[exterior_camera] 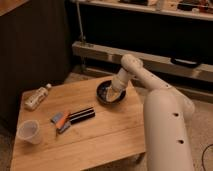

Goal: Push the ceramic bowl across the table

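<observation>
The ceramic bowl (107, 93) is dark and glossy with a greyish inside. It sits near the far right edge of the light plank table (100, 135). My gripper (114, 92) reaches down from the white arm into or against the bowl's right side. Part of the bowl's rim is hidden behind the gripper.
A long black bar with a pale stripe (81, 115) lies mid-table, with a small orange and blue item (61, 120) at its left end. A translucent plastic cup (29, 131) stands at the front left. A pale bottle (37, 97) lies at the far left. A low metal rail (145, 59) runs behind the table.
</observation>
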Controlling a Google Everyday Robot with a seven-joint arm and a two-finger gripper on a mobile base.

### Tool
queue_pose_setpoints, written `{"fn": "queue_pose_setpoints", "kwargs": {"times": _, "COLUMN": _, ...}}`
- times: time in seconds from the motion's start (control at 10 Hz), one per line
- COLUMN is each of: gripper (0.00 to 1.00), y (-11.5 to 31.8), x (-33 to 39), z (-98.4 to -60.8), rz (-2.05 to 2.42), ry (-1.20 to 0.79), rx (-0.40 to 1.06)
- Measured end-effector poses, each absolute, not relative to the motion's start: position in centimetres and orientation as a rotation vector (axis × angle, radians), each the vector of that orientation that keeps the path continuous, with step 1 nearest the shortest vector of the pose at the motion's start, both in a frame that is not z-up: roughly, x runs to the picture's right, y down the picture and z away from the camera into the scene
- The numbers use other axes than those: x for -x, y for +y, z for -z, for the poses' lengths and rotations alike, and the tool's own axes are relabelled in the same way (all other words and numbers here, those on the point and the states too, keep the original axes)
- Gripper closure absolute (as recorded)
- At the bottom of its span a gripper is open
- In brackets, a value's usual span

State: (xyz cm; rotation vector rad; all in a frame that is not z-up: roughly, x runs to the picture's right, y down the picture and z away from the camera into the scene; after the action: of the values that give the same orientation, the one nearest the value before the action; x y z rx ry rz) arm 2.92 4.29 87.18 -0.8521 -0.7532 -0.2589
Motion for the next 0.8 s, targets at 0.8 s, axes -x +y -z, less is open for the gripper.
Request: {"fn": "queue_pose_setpoints", "kwargs": {"times": 0.8, "gripper": 1.0, "y": 4.1, "x": -3.2, "z": -88.4, "rz": 0.276, "ry": -0.736, "rx": 0.788}}
